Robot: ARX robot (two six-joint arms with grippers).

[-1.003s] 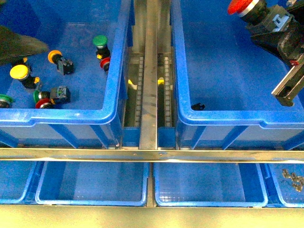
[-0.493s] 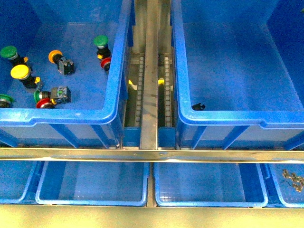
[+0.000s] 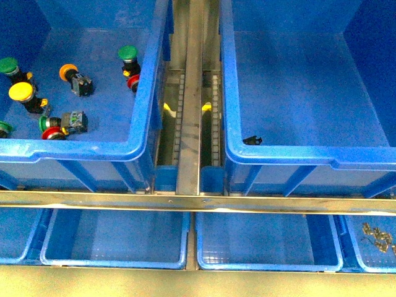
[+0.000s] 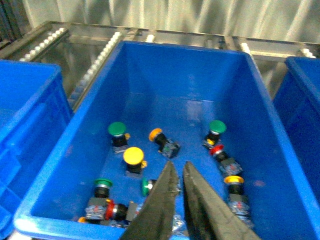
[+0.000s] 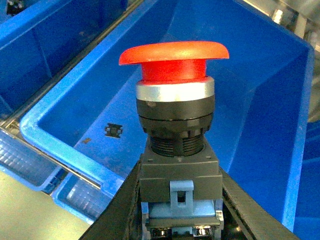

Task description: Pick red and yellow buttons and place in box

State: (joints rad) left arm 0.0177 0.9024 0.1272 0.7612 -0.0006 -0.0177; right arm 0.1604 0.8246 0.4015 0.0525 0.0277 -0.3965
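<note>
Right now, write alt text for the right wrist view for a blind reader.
A red mushroom-cap push button fills the view, clamped at its grey body by the right gripper. Behind it is a large blue bin with a small black piece on its floor.

Red button (image 5: 175, 125) with black-and-grey body; blue box (image 5: 260, 125); yellow button (image 3: 20, 91).

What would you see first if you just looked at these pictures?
The big red button, clamped upright in the right gripper over the nearly empty box, fills the right wrist view. Next come the green, yellow, orange and red buttons scattered in the other bin, on the left in the front view.
</note>
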